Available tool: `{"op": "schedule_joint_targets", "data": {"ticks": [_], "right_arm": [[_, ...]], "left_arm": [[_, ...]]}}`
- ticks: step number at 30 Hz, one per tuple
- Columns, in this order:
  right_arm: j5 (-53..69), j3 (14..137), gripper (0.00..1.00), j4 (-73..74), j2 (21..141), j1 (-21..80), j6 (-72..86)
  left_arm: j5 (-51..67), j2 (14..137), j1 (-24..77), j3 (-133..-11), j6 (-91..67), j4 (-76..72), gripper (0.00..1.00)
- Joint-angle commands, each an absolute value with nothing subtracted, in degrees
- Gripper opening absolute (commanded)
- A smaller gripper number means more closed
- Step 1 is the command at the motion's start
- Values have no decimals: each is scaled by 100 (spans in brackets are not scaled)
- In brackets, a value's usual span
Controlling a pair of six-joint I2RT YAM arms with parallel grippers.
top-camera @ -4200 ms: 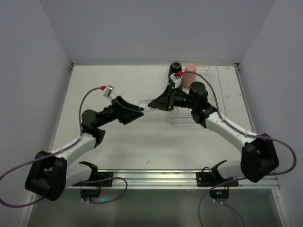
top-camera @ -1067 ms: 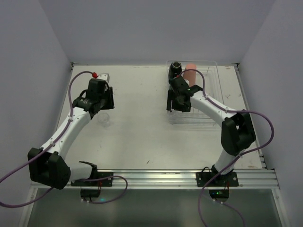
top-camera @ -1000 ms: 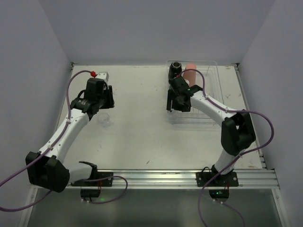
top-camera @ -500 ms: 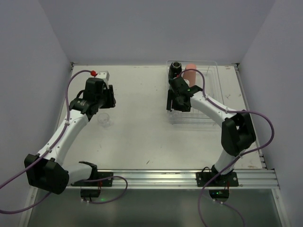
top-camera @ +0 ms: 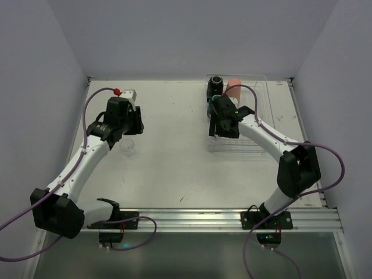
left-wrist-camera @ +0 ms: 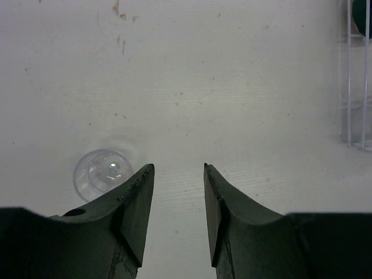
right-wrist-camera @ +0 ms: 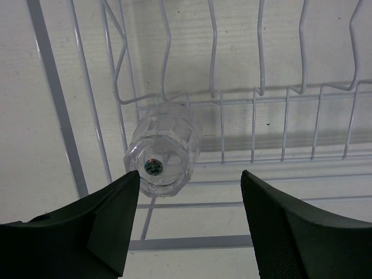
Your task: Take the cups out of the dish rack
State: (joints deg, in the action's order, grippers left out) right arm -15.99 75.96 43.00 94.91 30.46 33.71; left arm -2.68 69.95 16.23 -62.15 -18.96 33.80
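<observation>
One clear cup (top-camera: 128,147) stands on the table at the left, and in the left wrist view (left-wrist-camera: 102,173) it is just left of my finger. My left gripper (top-camera: 130,125) (left-wrist-camera: 178,168) hovers beside it, open and empty. A second clear cup (right-wrist-camera: 163,154) lies on the wires of the transparent dish rack (top-camera: 264,100) (right-wrist-camera: 58,104). My right gripper (top-camera: 221,127) (right-wrist-camera: 190,174) hangs over it, open wide and not touching. The black cup (top-camera: 217,83) and the salmon-pink tumbler (top-camera: 233,88) stand at the rack's back. A dark teal cup edge (left-wrist-camera: 367,17) shows in the left wrist view.
The rack (left-wrist-camera: 349,87) sits at the back right of the white table, near the back wall. Grey walls close in the left, right and back sides. My right forearm crosses the rack's near part.
Earlier both grippers met mid-table at a clear cup. The left arm has since swung left, and the cup now stands there. In the last second the right gripper shifted slightly right over the rack.
</observation>
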Motion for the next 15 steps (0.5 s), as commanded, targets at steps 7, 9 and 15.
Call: {"op": "schedule_joint_targets", "data": {"ticks": [7,9,15], "right_arm": [[-1266,7444,73,3885,9044,3050,3059],[-1195,7488,73,3894,9140,3050,3032],[-1090,7488,73,3806,9351,3076,3006]], "left_arm": [[-158,6935,1696,-6117,-1977,3182,43],[-132,6926,1696,-6100,-1986,3155,43],[-97,6873,1714,-6082,-1978,3147,44]]}}
